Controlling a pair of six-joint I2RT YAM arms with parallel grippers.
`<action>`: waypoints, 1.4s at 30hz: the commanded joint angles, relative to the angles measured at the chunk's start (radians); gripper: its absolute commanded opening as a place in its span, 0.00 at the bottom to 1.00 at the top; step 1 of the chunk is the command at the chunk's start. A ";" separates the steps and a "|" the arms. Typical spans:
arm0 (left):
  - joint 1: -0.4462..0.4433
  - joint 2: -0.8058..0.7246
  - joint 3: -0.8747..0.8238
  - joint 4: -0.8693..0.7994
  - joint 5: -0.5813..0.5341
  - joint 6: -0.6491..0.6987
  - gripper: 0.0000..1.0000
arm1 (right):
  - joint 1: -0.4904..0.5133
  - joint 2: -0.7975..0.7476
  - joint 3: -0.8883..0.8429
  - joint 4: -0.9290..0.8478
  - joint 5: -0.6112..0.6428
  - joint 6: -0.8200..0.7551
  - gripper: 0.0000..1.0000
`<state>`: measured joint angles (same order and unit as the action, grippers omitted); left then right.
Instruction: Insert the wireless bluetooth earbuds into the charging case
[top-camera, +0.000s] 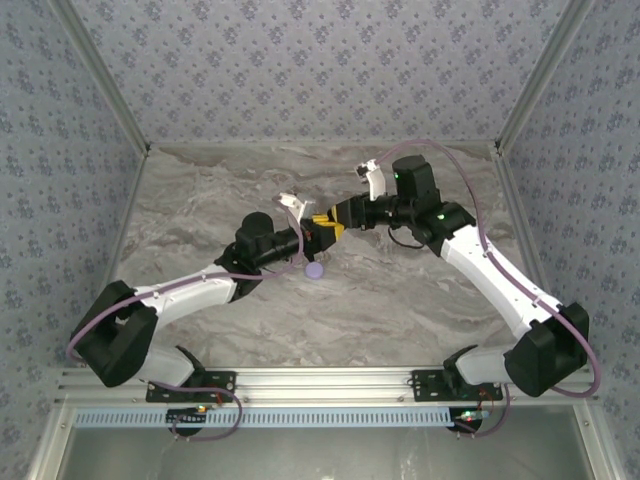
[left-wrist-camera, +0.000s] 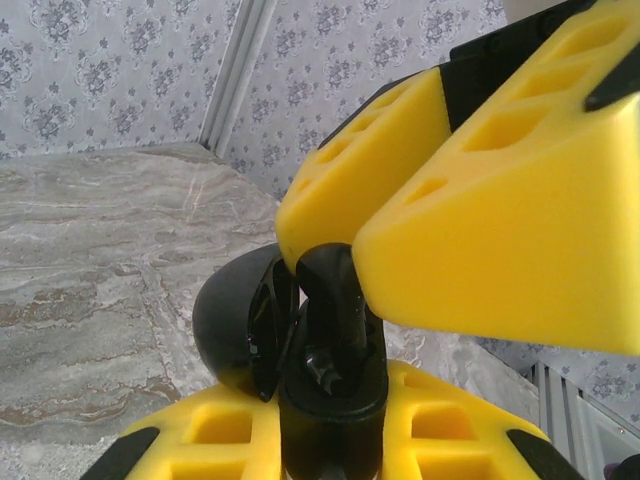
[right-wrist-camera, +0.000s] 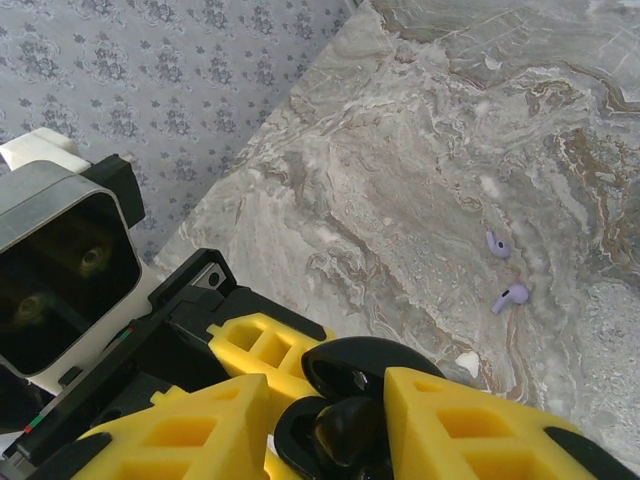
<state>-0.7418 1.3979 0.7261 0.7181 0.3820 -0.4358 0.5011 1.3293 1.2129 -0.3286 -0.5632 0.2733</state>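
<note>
My left gripper (left-wrist-camera: 335, 435) is shut on a black charging case (left-wrist-camera: 335, 405), held upright with its lid (left-wrist-camera: 230, 320) hinged open. A black earbud (left-wrist-camera: 335, 290) stands in the case's well. My right gripper (left-wrist-camera: 325, 255) is over it, one yellow finger on each side. In the right wrist view the earbud (right-wrist-camera: 345, 435) touches the right finger, and a small gap shows at the left finger of the right gripper (right-wrist-camera: 325, 385). From above, both grippers (top-camera: 318, 232) (top-camera: 336, 222) meet above the middle of the table.
A small round lavender case (top-camera: 314, 268) lies on the marble table (top-camera: 400, 300) just in front of the grippers. Two lavender earbuds (right-wrist-camera: 496, 245) (right-wrist-camera: 510, 296) lie loose on the table. Patterned walls (top-camera: 300, 60) close in the back and sides.
</note>
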 joint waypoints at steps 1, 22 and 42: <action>-0.001 -0.037 0.032 0.011 0.011 0.023 0.11 | 0.012 -0.022 0.038 -0.055 0.011 -0.027 0.41; -0.001 -0.045 0.053 -0.061 0.066 0.087 0.11 | 0.046 0.012 0.101 -0.153 0.020 -0.099 0.46; -0.001 -0.129 0.034 -0.227 0.056 0.230 0.11 | -0.047 -0.037 0.043 -0.144 0.141 -0.059 0.46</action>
<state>-0.7418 1.3079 0.7437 0.5102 0.4164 -0.2546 0.4778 1.3010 1.2778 -0.4679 -0.4068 0.1974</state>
